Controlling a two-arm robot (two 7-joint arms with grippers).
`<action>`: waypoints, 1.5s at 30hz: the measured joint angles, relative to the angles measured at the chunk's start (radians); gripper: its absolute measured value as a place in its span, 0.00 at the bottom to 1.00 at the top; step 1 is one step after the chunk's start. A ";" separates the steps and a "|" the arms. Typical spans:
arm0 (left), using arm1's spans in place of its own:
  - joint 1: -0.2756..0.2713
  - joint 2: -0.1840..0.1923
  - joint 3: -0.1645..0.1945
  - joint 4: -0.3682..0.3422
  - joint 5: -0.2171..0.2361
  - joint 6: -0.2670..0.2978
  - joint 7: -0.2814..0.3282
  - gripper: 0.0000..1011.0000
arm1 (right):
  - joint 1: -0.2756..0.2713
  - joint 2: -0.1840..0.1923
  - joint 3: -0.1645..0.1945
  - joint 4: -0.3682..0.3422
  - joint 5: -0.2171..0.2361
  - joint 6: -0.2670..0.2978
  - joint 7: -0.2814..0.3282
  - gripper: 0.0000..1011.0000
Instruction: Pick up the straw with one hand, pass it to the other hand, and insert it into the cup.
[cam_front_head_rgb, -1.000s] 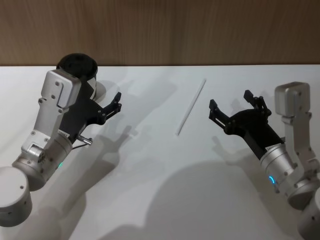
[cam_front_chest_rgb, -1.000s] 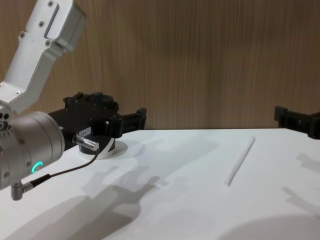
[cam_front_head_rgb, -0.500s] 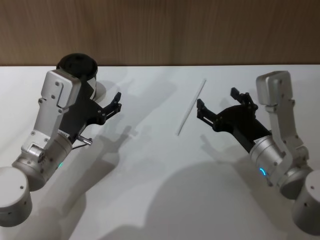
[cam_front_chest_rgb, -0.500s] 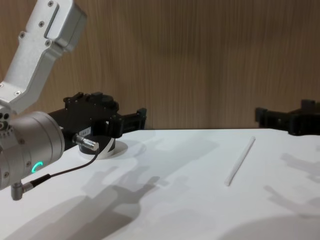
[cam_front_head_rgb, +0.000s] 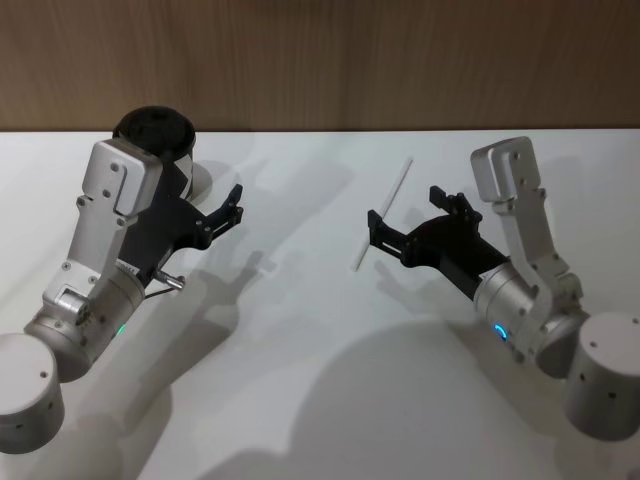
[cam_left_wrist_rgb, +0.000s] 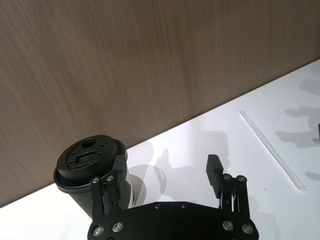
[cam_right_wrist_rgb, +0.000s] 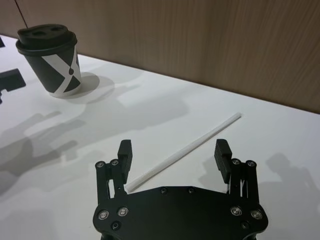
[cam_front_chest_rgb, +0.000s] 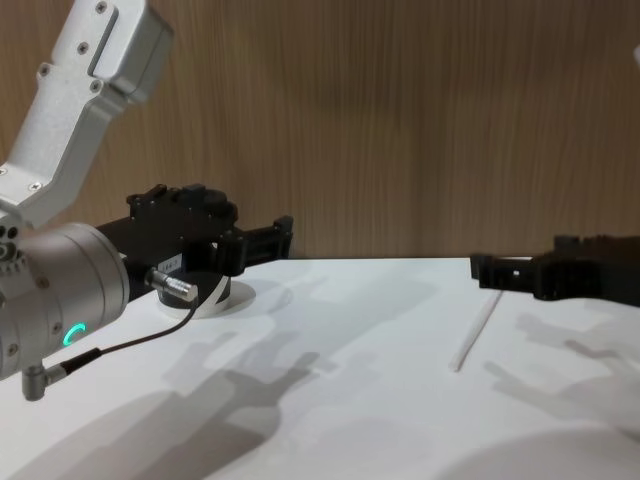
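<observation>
Right claw (cam_front_head_rgb: 405, 212): open, its two fingers spread wide; it hovered low over the right-middle of the tabletop (cam_front_head_rgb: 300, 350), pointing away from the robot and toward its left.
Straw (cam_front_head_rgb: 391, 198) against the right claw: it lay beneath the fingers, apart from them. In the right wrist view it ran through the gap between the fingers, with its near end close by one finger and its far end out past the fingertips.
Straw's axis: flat on the tabletop, on a diagonal. The far end pointed toward the wood wall (cam_front_head_rgb: 400, 60) and the robot's right, the near end toward the robot and its left.
Left claw (cam_front_head_rgb: 235, 205): open, held above the left part of the tabletop, well apart from the straw.
Cup (cam_front_head_rgb: 153, 128): upright with its lid on, at the far left near the wall, just beside the left claw.
</observation>
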 joint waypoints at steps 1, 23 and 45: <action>0.000 0.000 0.000 0.000 0.000 0.000 0.000 0.99 | 0.004 -0.001 -0.001 0.007 0.000 0.001 0.002 0.99; 0.000 0.000 0.000 0.000 0.000 0.000 0.000 0.99 | 0.127 -0.058 -0.004 0.215 -0.008 -0.006 0.035 0.99; 0.000 0.000 0.000 0.000 0.000 0.000 0.000 0.99 | 0.190 -0.104 -0.010 0.332 -0.036 0.001 0.035 0.99</action>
